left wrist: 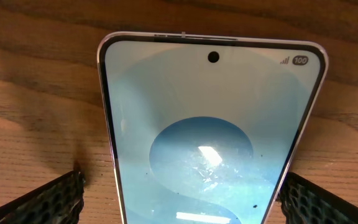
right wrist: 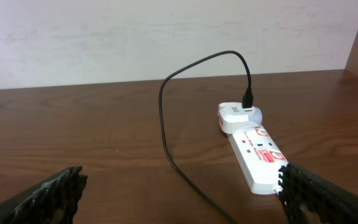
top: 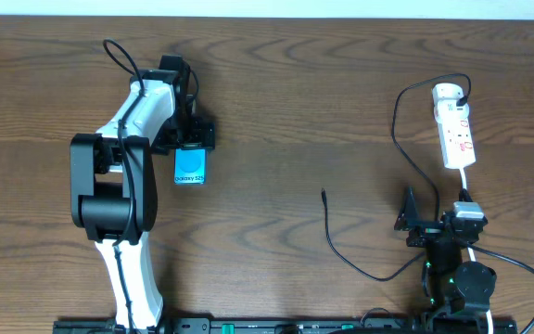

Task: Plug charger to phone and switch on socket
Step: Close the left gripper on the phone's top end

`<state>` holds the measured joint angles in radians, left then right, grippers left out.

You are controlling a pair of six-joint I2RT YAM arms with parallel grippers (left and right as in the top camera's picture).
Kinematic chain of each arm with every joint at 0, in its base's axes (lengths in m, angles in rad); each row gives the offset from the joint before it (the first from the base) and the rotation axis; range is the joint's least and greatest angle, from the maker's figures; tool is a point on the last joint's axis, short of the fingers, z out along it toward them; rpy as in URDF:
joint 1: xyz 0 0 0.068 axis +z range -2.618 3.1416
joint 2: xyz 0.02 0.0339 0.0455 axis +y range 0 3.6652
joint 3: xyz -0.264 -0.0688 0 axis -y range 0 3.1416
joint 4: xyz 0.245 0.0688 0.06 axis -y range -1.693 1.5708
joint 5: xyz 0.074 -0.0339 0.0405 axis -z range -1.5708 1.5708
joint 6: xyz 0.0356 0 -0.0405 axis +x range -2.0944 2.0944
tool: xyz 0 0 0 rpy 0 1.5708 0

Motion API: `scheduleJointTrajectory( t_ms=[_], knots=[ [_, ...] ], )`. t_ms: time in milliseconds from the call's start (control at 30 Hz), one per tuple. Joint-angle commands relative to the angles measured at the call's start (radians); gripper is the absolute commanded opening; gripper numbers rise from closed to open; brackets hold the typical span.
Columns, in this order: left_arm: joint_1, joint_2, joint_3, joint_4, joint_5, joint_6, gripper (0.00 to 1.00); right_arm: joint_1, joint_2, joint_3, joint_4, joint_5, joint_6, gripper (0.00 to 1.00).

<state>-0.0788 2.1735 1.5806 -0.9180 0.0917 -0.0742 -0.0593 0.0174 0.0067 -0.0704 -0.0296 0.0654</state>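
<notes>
The phone (top: 189, 167) lies flat on the wooden table with its turquoise screen up; it fills the left wrist view (left wrist: 210, 124). My left gripper (top: 189, 147) (left wrist: 182, 202) is open and straddles the phone; the right finger is at its edge, the left finger stands apart. The charger cable's free plug tip (top: 324, 193) lies on the table at centre right. The cable (right wrist: 166, 124) runs to a white adapter in the socket strip (top: 456, 130) (right wrist: 257, 155) at the far right. My right gripper (top: 438, 211) (right wrist: 182, 199) is open and empty, in front of the strip.
The strip's white cord (top: 464, 181) runs toward the right arm base. The black cable loops across the table (top: 369, 274) between the plug tip and the right arm. A pale wall (right wrist: 166, 37) stands behind the table's far edge.
</notes>
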Motion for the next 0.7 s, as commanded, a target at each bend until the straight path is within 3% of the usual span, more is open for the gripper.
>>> scheduleJointTrajectory(
  t_ms=[0, 667],
  knots=[
    [0.002, 0.015, -0.022, 0.0, 0.005, -0.002, 1.0, 0.009, -0.005, -0.001, -0.005, 0.001, 0.012, 0.99],
    [0.002, 0.015, -0.022, -0.008, 0.005, -0.001, 0.8, 0.009, -0.005, -0.001, -0.005, 0.001, 0.012, 0.99]
  ],
)
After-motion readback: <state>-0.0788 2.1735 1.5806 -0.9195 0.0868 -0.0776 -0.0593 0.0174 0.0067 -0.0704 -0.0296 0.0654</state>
